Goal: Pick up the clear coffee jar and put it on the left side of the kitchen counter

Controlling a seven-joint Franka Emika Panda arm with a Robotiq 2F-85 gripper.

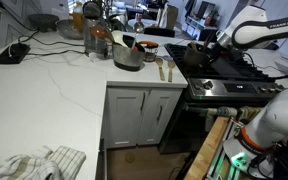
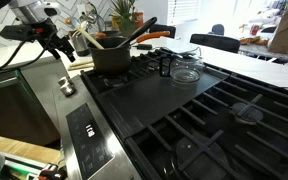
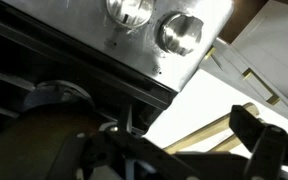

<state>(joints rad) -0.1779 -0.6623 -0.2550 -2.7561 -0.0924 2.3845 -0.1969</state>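
Note:
The clear coffee jar (image 2: 187,69), a glass carafe with a black side handle, stands on the black stove top just beside a dark pot (image 2: 112,55) that holds utensils. My gripper (image 2: 53,37) hangs in the air off the front edge of the stove, well away from the carafe. Its fingers are apart and empty. In the wrist view the gripper (image 3: 189,135) looks down past the stove's front panel, with nothing between the fingers. The white kitchen counter (image 1: 54,95) stretches away from the stove. I cannot make out the carafe in the exterior view that shows this counter.
A round steel pot (image 1: 127,57), an amber-filled jar (image 1: 97,40) and small bottles (image 1: 165,68) stand on the counter near the stove (image 1: 229,78). A cloth (image 1: 39,163) lies at the counter's near edge. Stove knobs (image 3: 179,32) and a white cabinet door (image 3: 269,50) are close to the gripper.

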